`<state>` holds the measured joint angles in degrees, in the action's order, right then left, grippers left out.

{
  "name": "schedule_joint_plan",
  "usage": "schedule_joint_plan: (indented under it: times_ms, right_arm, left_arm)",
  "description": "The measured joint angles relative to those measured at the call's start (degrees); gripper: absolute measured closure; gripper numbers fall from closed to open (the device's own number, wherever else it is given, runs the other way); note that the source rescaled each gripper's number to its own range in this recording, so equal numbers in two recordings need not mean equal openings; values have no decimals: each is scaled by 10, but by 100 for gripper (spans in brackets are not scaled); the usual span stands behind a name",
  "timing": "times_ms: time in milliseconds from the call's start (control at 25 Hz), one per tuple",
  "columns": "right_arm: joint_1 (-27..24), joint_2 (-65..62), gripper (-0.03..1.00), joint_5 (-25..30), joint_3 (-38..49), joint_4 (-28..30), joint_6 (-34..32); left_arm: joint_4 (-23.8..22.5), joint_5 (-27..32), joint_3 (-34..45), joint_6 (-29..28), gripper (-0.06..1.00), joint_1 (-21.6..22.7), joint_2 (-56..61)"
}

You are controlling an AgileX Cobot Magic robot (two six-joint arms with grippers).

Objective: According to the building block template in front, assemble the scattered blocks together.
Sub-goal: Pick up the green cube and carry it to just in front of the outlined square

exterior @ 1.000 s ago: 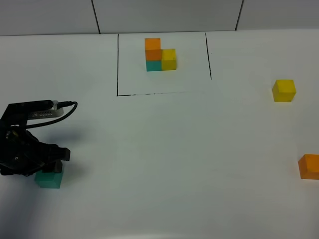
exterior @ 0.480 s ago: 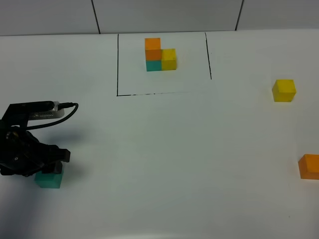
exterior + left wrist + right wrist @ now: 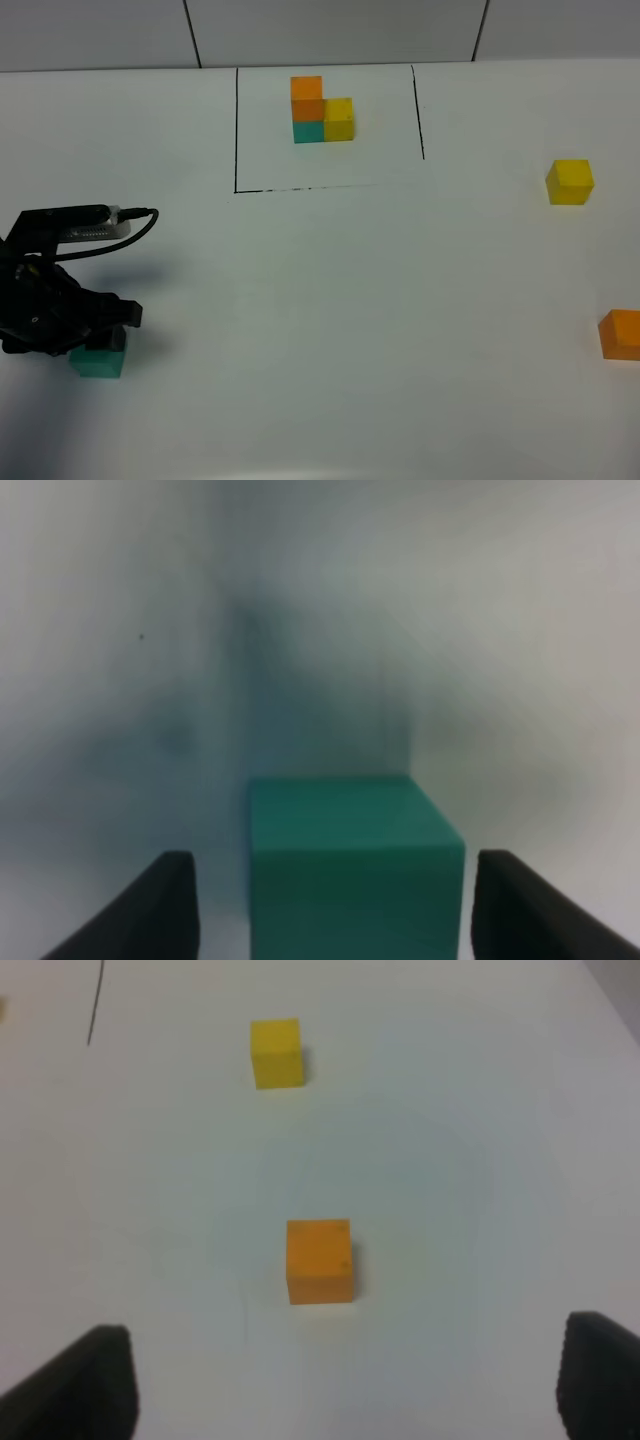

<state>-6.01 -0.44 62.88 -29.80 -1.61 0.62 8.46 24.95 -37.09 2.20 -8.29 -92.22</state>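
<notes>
The template (image 3: 321, 110), orange on teal with yellow beside, stands inside a black-lined box at the back. The loose teal cube (image 3: 98, 362) lies at the front left. My left gripper (image 3: 97, 338) is low over it. In the left wrist view the teal cube (image 3: 355, 865) sits between the two fingers of the left gripper (image 3: 340, 910), with a gap on each side; the gripper is open. The yellow cube (image 3: 570, 182) and orange cube (image 3: 622, 335) lie at the right. The right wrist view shows the orange cube (image 3: 319, 1260) and yellow cube (image 3: 276, 1053) ahead of the open right gripper (image 3: 345, 1385).
A black line (image 3: 236, 130) frames the template's box on the white table (image 3: 350, 300). A tiled wall (image 3: 330, 30) runs along the back edge. The orange cube sits at the right edge of the exterior view. The right arm is outside that view.
My left arm has sunk slightly lower over the teal cube. The cubes have not moved.
</notes>
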Motion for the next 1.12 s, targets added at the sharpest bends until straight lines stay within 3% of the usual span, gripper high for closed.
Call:
schedule_joint_plan:
  times_ms: [160, 320, 560, 680, 920, 1120]
  right_arm:
    - [0, 0, 20, 0, 0, 0, 0]
    - [0, 0, 20, 0, 0, 0, 0]
    - [0, 0, 20, 0, 0, 0, 0]
    - [0, 0, 20, 0, 0, 0, 0]
    - [0, 0, 20, 0, 0, -1, 0]
    - [0, 0, 20, 0, 0, -1, 0]
  left_arm:
    - [0, -4, 0, 0, 65, 0, -32]
    - [1, -4, -8, 0, 93, 0, -37]
    - [1, 58, -61, 12, 93, 0, -38]
    - [1, 104, -107, 58, 93, -1, -39]
    - [-2, 198, -236, 230, 93, -55, -77]
    - [-32, 290, -385, 264, 93, -132, -170]
